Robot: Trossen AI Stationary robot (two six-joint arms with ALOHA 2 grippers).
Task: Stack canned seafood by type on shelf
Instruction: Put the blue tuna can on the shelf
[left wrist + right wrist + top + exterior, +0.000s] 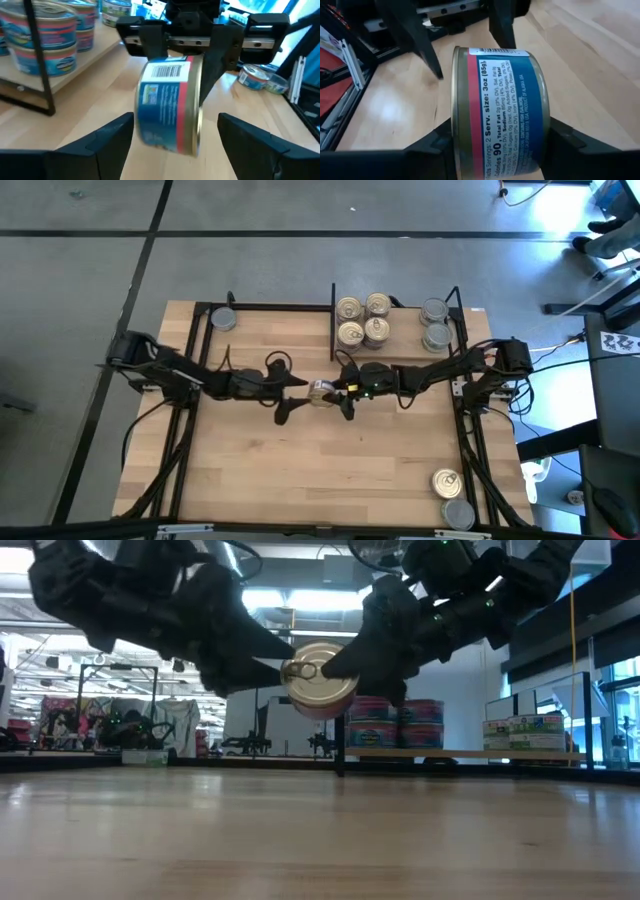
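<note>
My right gripper (343, 392) is clamped on a tin (321, 391), holding it on edge above the tabletop (330, 470). My left gripper (293, 393) faces it with fingers spread wide either side, not gripping. Beyond them, the shelf (300, 330) holds gold-lidded tins (362, 320) and grey-lidded tins (435, 324).

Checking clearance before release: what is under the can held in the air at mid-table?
Only bare wooden tabletop lies below the can, held on its side by the right gripper. The left gripper is open beside it.
</note>
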